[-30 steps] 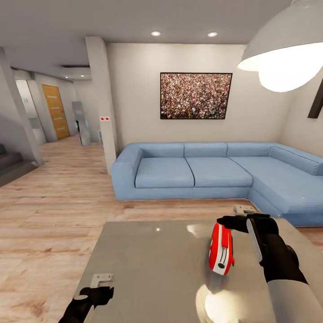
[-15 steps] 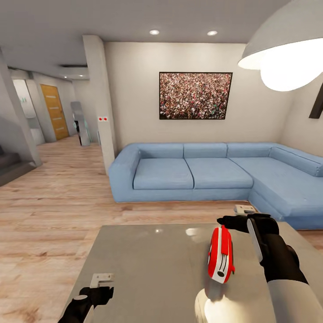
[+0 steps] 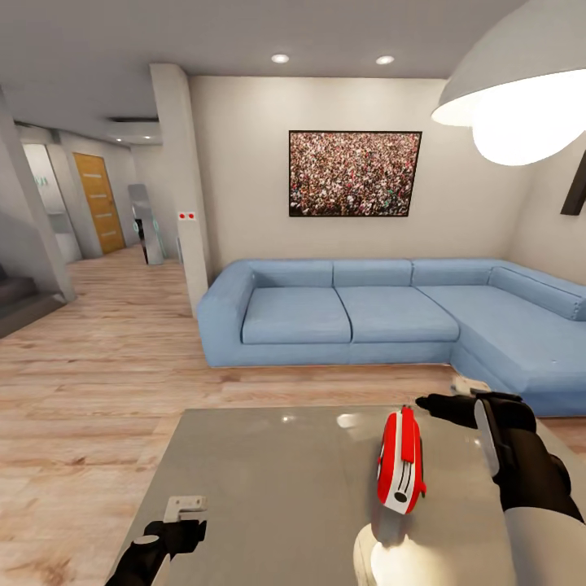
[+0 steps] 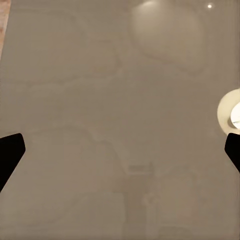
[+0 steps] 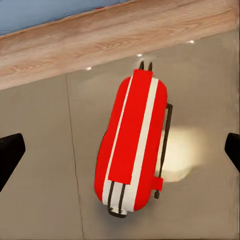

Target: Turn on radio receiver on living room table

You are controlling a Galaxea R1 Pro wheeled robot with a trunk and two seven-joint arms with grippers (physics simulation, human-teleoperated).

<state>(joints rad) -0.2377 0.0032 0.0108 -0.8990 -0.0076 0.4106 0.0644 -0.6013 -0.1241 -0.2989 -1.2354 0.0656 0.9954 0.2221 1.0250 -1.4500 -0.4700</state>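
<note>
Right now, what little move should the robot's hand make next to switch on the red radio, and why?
Probably ease the right gripper back toward the radio receiver and lower it to reach the dial. The radio stands on its edge on the table, and the gripper is open beside it without touching. In the right wrist view the radio sits between the fingertips, so the aim looks good.
</note>
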